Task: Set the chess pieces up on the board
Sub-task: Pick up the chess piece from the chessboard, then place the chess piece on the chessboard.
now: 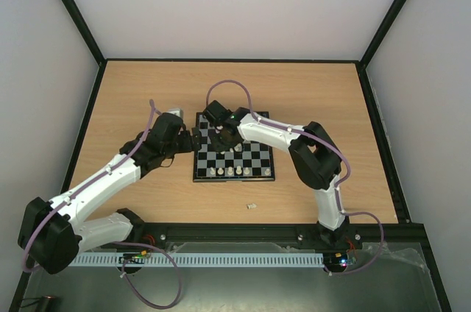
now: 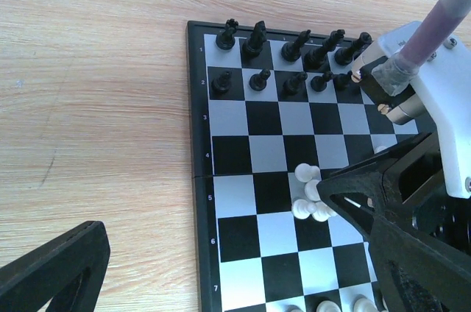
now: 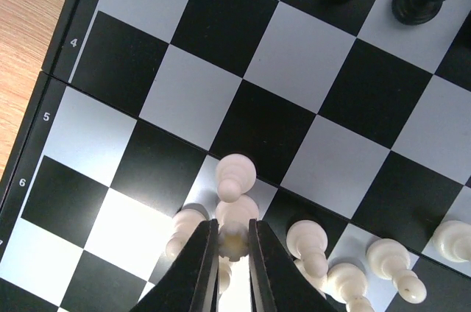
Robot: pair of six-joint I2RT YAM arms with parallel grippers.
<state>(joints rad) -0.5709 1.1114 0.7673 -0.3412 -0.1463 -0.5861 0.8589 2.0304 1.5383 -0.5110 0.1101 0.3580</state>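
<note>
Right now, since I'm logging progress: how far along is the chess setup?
Done: black pieces stand in two rows along one board edge; a few white ones line the opposite edge. In hand: the right tool grips a white piece mid-board. Left: loose white pieces beside it, and a stray piece off the board.

A wooden table (image 1: 147, 91) (black-edged) sits between pale walls (image 1: 221, 3), a white slotted strip (image 1: 221, 260) fronting it.

White-and-black arms (image 1: 110, 179), purple cables (image 1: 229, 82)
</note>
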